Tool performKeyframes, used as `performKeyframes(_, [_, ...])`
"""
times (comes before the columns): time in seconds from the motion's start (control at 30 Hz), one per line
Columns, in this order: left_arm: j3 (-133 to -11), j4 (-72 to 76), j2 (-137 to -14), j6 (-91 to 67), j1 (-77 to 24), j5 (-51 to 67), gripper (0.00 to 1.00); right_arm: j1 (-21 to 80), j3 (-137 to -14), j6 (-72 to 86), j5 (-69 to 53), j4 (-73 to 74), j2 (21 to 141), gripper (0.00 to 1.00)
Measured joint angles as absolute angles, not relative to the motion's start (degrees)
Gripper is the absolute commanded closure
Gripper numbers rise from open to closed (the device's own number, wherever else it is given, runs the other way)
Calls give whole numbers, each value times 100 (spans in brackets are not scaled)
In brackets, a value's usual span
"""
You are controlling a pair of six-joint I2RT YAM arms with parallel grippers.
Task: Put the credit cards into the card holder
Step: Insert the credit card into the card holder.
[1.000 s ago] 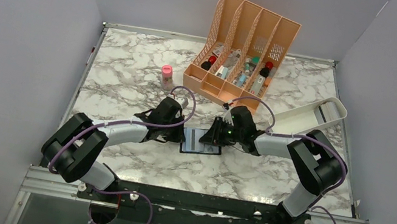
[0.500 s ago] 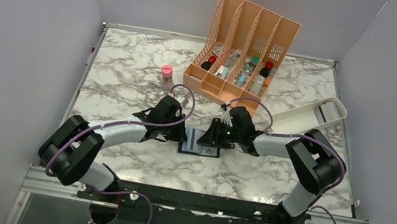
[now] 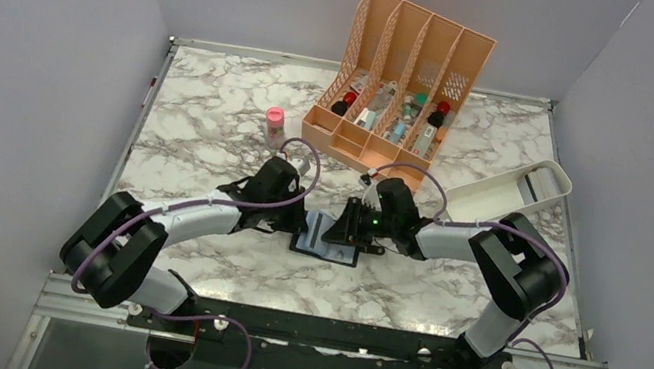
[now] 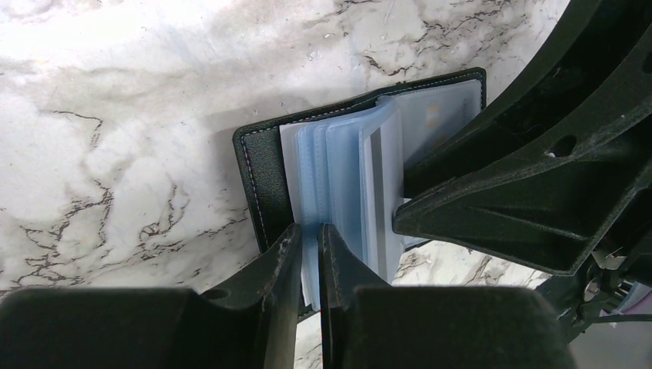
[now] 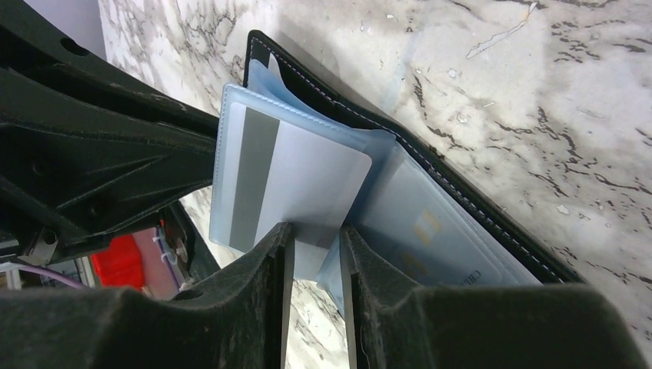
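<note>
The black card holder (image 3: 326,238) lies open on the marble between my two grippers, its bluish sleeves fanned up. My left gripper (image 3: 297,225) is shut on a few sleeves near the holder's left cover (image 4: 265,181), as the left wrist view (image 4: 310,240) shows. My right gripper (image 3: 348,231) stands at the open end of a sleeve that holds a pale credit card with a grey stripe (image 5: 288,173). Its jaws are slightly apart around the sleeve's edge (image 5: 312,244). A second card with gold marks (image 5: 430,231) sits in the right-hand sleeve.
An orange slotted file organiser (image 3: 403,76) with small items stands at the back. A pink-capped bottle (image 3: 274,124) is left of it. A white oblong tray (image 3: 509,191) lies tilted at the right, behind my right arm.
The card holder and my right gripper have shifted a little to the left and nearer, and the holder has turned slightly. The grips look the same.
</note>
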State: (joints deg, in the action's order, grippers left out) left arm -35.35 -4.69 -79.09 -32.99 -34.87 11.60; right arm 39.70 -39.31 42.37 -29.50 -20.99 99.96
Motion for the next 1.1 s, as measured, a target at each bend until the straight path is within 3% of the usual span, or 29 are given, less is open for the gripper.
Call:
performKeyframes(0.2, [-3599, -576, -7889, -3295, -3487, 1160, 80, 3970, -3879, 4235, -3002, -2252, 9996, 64])
performKeyframes(0.37, [-3632, -652, -7887, -3293, -3494, 1155, 80, 3977, -3879, 4211, -3039, -2290, 9996, 56])
performKeyframes(0.77, [-3879, -707, -7896, -3256, -3614, 1157, 79, 4005, -3933, 3778, -2751, -1651, 9695, 60])
performKeyframes(1.1, [-3909, -725, -7964, -3251, -3671, 1155, 78, 4014, -4007, 3522, -2508, -1087, 9450, 51])
